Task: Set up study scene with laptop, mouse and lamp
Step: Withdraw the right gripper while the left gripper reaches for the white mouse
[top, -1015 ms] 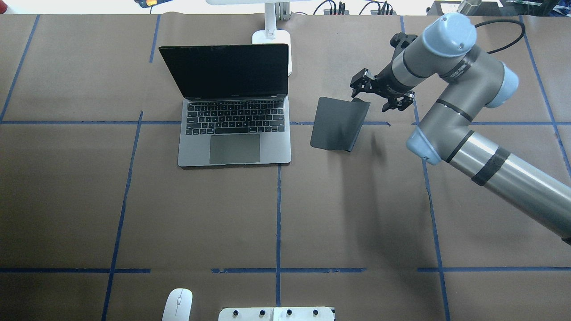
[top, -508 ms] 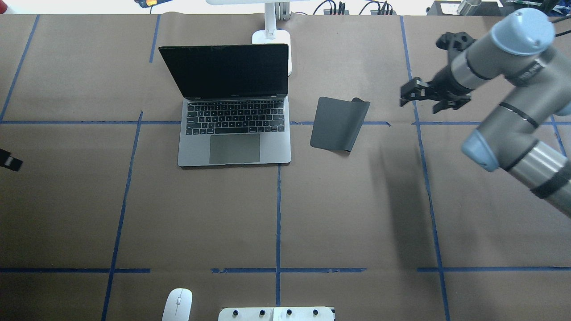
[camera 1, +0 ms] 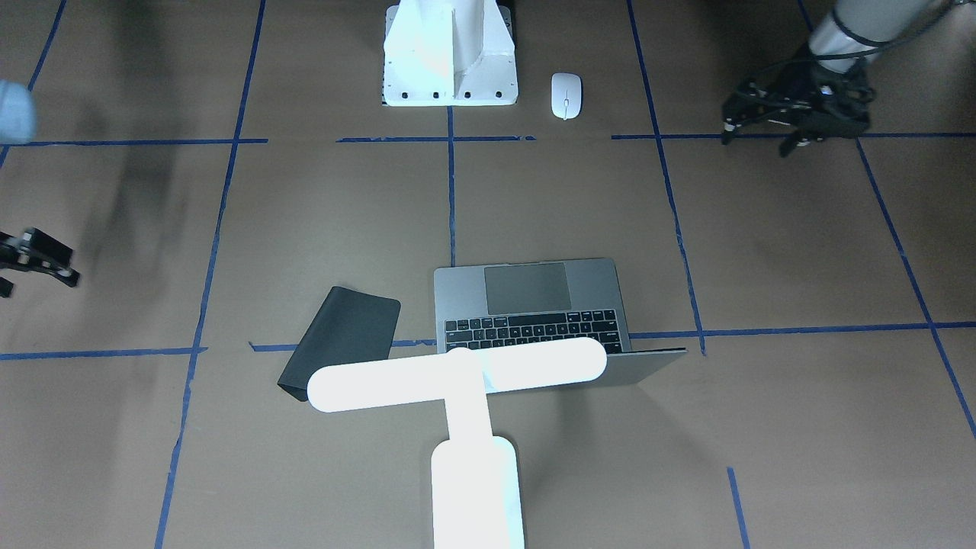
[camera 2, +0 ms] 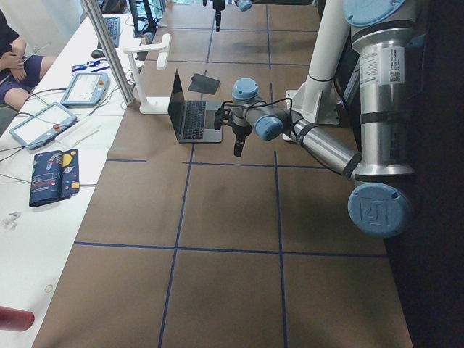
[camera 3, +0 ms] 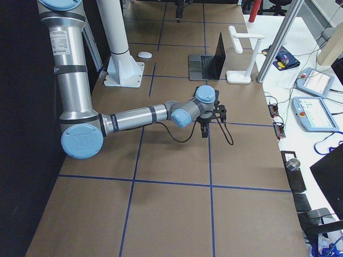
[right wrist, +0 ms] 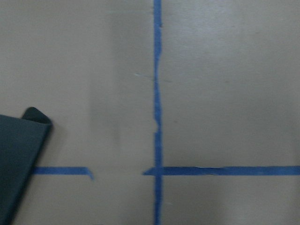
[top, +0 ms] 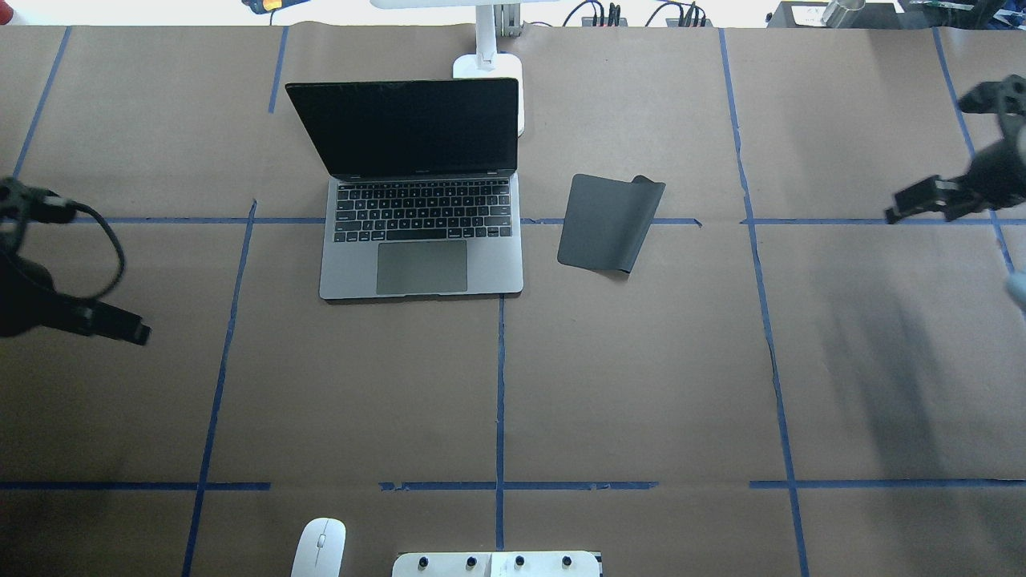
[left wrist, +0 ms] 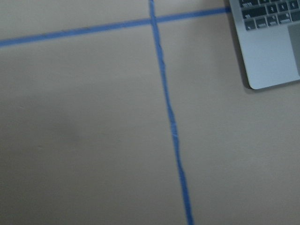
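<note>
Lamp base cut by frame edge — mouse too.

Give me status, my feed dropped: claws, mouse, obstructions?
Open and empty: left claw, right claw. On table beside pedestal: mouse, ungripped. Nothing between left claw and mouse.

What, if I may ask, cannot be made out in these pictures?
Lamp: overhead view's top edge cuts off most of its bar.
Laptop: front-facing view, glowing lamp covers most of its lid.
Mouse: overhead, bottom edge clips it.
Right end effector: blurred overhead, cut off front-facing; open or shut unclear.
</note>
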{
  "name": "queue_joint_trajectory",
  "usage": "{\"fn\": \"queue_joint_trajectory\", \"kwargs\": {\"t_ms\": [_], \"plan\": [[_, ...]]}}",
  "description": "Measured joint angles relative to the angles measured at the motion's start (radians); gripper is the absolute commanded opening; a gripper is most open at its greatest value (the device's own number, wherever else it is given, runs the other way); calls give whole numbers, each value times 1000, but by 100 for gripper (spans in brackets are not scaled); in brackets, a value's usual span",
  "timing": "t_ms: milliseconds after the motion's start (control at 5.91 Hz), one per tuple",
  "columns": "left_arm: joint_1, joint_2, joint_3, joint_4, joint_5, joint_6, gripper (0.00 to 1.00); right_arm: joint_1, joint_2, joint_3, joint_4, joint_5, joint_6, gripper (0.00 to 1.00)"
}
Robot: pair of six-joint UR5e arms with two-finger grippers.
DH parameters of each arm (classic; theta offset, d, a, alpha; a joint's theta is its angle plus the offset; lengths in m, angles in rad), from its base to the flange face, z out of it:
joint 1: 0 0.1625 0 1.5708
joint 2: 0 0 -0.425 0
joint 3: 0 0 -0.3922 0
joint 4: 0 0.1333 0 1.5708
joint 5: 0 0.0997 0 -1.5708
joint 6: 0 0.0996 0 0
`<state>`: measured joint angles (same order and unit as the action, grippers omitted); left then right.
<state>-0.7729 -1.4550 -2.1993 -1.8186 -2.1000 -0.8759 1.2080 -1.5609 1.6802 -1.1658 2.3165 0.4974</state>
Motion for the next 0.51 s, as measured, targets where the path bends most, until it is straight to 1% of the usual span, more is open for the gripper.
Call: {"fn": "queue_joint_trajectory", "kwargs": {"t_ms": [169,338,508], "plan": [[135,2,-41,-5,101,-133,100,81,-86,14,-40,17,-193,100],[264,3,-71,-6,202,-245,100,162,-133,20,-123,17,-392,100],[397,2,-89,-6,314,-352,100,247,-151,28,-236,9,-578,100]]}}
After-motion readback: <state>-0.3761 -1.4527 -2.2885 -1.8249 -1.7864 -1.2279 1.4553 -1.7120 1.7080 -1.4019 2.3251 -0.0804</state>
